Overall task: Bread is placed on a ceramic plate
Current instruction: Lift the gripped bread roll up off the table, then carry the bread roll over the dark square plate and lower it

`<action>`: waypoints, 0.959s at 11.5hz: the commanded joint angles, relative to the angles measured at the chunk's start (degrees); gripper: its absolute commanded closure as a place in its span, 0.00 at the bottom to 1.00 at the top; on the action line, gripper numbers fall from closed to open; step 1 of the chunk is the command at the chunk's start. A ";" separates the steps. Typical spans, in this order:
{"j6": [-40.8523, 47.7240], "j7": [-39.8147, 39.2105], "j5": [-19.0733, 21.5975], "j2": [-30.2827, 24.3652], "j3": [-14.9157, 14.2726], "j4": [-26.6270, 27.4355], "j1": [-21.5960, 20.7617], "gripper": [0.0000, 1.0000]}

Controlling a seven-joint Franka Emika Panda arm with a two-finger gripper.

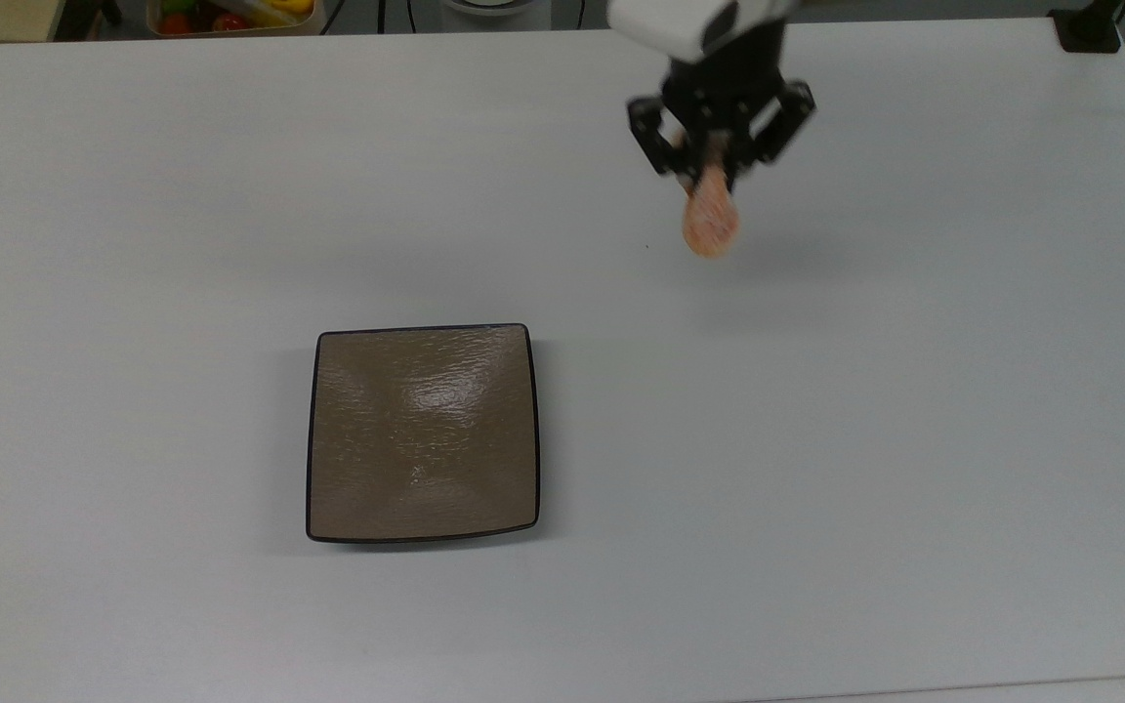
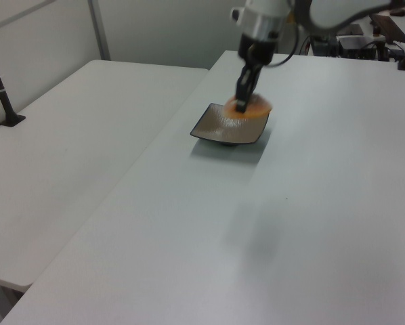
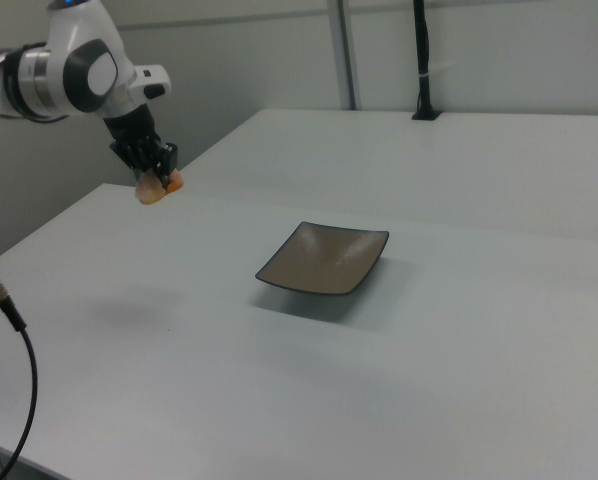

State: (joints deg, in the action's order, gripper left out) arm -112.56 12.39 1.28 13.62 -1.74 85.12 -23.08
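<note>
You have the gripper (image 1: 716,161) closed on the middle of the bread (image 1: 711,223), which hangs high above the table (image 1: 914,439), well apart from the ceramic plate (image 1: 424,433). Risk: the roll sticks out on both sides of the fingers, so a fast swing toward the plate could work it loose.

We see a lab/office-type room: big plain white table (image 1: 914,469) w/ a second white table (image 2: 74,142) next to it, grey partition walls (image 3: 279,60) behind. A robot arm (image 3: 69,70) works over the table, a loose black cable (image 3: 19,370) hangs at its edge, and desks w/ equipment (image 2: 338,37) sit at the back.
</note>
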 commanded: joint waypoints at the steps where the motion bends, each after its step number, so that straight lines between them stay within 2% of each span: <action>1: 4.09 -14.10 4.07 -9.30 0.07 6.99 5.31 0.81; 4: 3.31 -22.38 4.44 -9.06 -0.63 6.91 10.50 0.81; 7: 0.16 -27.06 4.70 -4.68 -0.64 5.16 17.09 0.81; 11: -14.32 -30.91 3.91 4.02 -0.64 4.09 19.82 0.81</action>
State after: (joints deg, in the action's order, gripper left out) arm -119.37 -14.31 4.49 12.48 -2.31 90.49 -4.37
